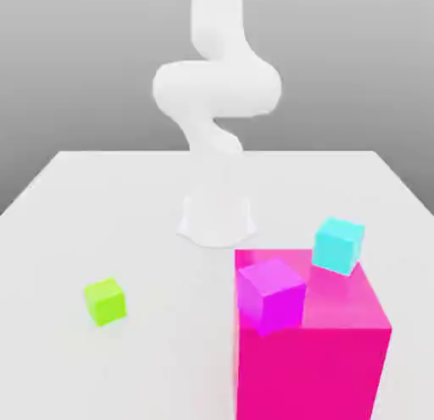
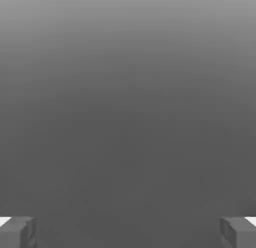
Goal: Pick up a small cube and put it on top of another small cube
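Note:
The small lime-green cube (image 1: pixel 105 301) lies alone on the white table (image 1: pixel 127 207), toward the exterior view's left and near the front. A small magenta cube (image 1: pixel 270 294) and a small cyan cube (image 1: pixel 338 245) rest on top of a large magenta block (image 1: pixel 309 359) at the exterior view's right. The white arm (image 1: pixel 216 88) rises from its base at the table's middle and bends upward out of the picture. In the hand view my gripper (image 2: pixel 128 232) is open, its two grey fingertips (image 2: pixel 17 232) far apart with nothing between them, facing plain grey background.
The large magenta block stands tall at the front right of the exterior view. The arm's round base (image 1: pixel 217 217) sits behind it at the table's centre. Bare table surrounds the lime-green cube on all sides.

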Robot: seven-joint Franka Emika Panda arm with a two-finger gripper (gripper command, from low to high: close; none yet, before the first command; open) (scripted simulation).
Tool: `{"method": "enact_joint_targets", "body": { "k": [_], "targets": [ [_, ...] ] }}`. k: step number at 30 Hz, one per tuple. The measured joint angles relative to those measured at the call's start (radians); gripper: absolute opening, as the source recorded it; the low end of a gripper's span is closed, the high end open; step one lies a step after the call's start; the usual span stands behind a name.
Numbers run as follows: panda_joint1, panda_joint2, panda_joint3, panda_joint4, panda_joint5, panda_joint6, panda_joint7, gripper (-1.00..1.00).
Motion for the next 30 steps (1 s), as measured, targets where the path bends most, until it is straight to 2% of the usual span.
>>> {"method": "enact_joint_targets", "body": {
  "k": [17, 20, 23, 25, 26, 30],
  "targets": [
    [-0.335, 0.615, -0.18, -0.498, -0.037, 0.459, 0.3, 0.0],
    [-0.367, 0.751, -0.189, -0.527, 0.032, 0.562, 0.275, 0.0],
    [-0.408, 0.864, -0.117, -0.513, 0.133, 0.651, 0.204, 0.0],
    [-0.466, 0.936, -0.051, -0.5, 0.168, 0.712, 0.179, 0.0],
    [-0.488, 0.965, -0.027, -0.496, 0.176, 0.736, 0.173, -1.0],
    [-0.488, 0.965, -0.026, -0.496, 0.174, 0.736, 0.175, -1.0]
  ]
}}
